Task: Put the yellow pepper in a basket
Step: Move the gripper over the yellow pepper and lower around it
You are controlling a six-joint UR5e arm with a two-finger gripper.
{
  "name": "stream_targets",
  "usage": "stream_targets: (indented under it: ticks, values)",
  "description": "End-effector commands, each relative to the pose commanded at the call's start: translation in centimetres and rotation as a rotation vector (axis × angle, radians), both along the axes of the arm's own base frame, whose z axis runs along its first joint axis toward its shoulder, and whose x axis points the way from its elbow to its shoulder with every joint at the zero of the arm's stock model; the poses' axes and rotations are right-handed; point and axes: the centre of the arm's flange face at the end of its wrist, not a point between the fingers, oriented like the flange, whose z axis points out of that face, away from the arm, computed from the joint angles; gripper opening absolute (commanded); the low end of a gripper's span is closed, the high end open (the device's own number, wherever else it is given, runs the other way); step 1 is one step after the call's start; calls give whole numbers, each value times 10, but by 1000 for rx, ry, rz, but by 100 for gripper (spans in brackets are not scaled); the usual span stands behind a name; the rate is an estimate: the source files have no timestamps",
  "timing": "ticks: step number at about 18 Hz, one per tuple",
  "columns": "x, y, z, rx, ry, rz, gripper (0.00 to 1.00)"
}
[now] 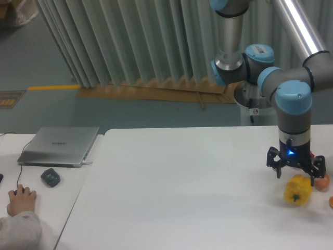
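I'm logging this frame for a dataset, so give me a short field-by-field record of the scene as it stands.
target: glossy yellow bell pepper, lying on the white table at its right side
end effector: open, fingers spread just above the pepper, not gripping it
nearby: small orange-tan egg-shaped thing right of the pepper
basket: none in view
left side: closed silver laptop; person's hand
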Motion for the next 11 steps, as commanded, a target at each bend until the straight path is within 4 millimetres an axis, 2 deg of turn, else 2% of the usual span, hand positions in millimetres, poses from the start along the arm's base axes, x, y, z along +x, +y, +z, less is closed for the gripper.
stream_targets:
  ticks: [5,11]
  values:
    - [-12,6,-16,-25,-1,3,100]
    - [-14,8,-16,-24,0,3,100]
